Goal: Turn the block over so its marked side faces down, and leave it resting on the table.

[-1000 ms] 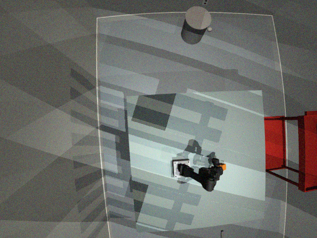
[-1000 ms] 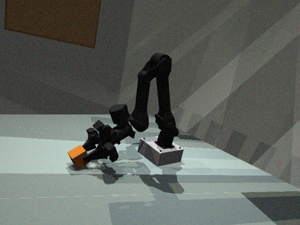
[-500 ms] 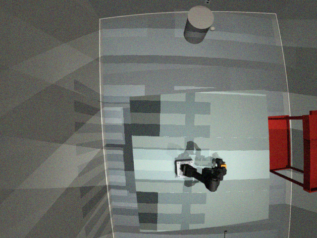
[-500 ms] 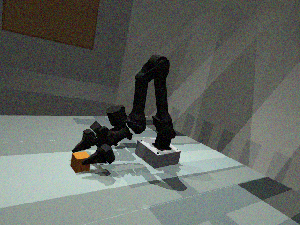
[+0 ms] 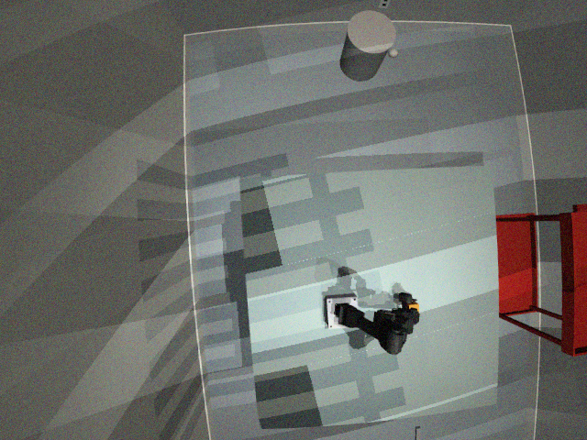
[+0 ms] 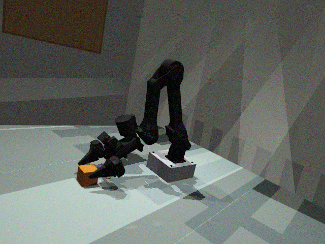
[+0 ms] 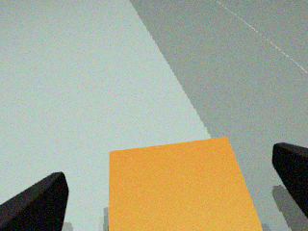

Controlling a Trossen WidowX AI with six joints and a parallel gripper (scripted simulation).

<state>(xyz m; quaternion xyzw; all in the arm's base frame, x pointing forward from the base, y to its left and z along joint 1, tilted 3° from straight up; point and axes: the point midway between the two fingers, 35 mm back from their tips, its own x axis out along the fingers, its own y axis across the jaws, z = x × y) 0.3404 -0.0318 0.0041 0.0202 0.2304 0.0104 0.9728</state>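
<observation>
An orange block (image 5: 414, 307) (image 6: 86, 177) (image 7: 178, 188) sits level on the table (image 5: 440, 199) (image 6: 47, 215) (image 7: 63, 87), in front of the arm's base. Its top and the sides that show are plain orange; no mark can be seen on them, and its underside is hidden. My gripper (image 6: 84, 170) (image 7: 171, 168) is open, low and slanted down at the block. In the wrist view the fingers stand apart on either side of the block, with gaps between it and both fingers.
The arm's pale base (image 5: 331, 322) (image 6: 182, 173) stands behind the gripper. A grey cylinder (image 5: 371, 33) with a small ball (image 5: 393, 52) beside it is at the far end of the top view. A red frame (image 5: 573, 284) stands at that view's right edge. Patchy shadows cross the table.
</observation>
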